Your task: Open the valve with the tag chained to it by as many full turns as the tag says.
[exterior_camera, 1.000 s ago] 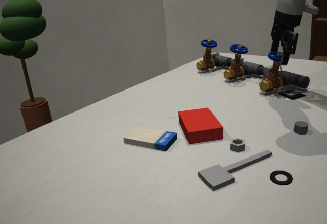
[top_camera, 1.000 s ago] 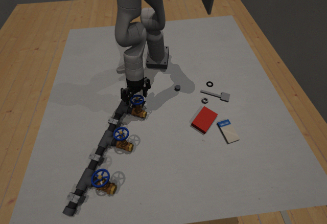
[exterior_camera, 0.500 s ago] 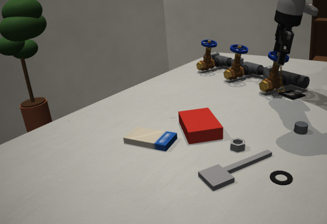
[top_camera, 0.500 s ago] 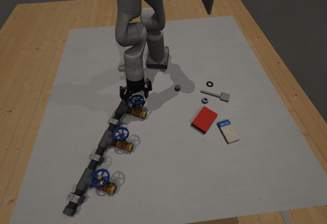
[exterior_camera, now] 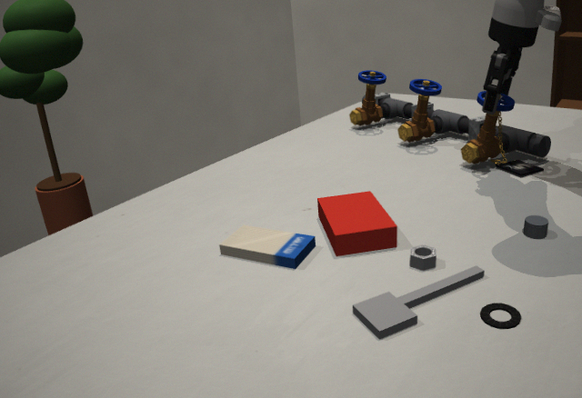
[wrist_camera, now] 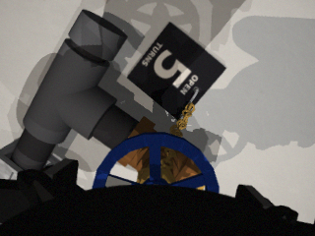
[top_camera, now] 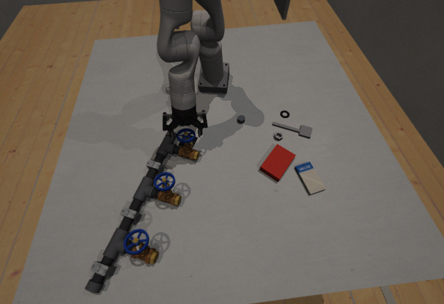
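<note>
Three brass valves with blue handwheels stand along a dark grey pipe (top_camera: 138,200). The far valve's handwheel (top_camera: 186,137) shows in the wrist view (wrist_camera: 157,164) and in the exterior view (exterior_camera: 495,99). A gold chain (wrist_camera: 187,114) ties a black tag (wrist_camera: 176,68) to this valve; the tag reads "OPEN 5 TURNS" and lies on the mat (exterior_camera: 518,167). My gripper (top_camera: 184,128) is open, its fingers spread on either side of this handwheel and standing apart from the rim. The middle valve (top_camera: 164,183) and the near valve (top_camera: 137,243) stand apart from the gripper.
To the right lie a red block (top_camera: 277,162), a beige card with a blue end (top_camera: 309,178), a grey hex nut (top_camera: 279,134), a grey flat key tool (top_camera: 293,128), a black washer (top_camera: 284,111) and a small grey cylinder (top_camera: 241,118). The arm's base (top_camera: 214,82) stands behind.
</note>
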`<action>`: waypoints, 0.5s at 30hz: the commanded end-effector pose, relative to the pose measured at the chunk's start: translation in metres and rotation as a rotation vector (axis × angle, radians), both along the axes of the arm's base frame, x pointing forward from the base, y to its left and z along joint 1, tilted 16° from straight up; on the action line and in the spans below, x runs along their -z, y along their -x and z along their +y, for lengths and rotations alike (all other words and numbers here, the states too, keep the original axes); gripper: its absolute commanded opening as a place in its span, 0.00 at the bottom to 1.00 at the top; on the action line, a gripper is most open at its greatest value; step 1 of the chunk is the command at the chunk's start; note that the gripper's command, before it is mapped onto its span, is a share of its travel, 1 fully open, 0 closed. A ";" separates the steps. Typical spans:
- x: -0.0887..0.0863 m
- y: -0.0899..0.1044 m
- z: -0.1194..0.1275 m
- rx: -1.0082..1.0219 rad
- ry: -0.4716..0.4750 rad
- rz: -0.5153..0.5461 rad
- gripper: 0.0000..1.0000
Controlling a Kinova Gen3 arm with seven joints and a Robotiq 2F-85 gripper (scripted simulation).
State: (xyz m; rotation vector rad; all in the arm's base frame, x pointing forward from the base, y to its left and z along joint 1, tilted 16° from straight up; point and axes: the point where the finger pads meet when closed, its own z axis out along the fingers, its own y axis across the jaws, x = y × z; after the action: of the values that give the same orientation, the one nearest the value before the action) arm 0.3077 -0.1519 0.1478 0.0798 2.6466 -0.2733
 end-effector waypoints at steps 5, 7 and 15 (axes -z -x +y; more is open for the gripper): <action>0.000 0.000 0.000 0.192 -0.109 -0.042 1.00; 0.000 0.000 0.000 0.254 -0.141 -0.056 1.00; 0.000 0.000 0.000 0.479 -0.258 -0.109 1.00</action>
State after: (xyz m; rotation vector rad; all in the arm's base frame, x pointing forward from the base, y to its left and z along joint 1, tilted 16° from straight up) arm 0.3077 -0.1519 0.1478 0.6828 2.5341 -0.1235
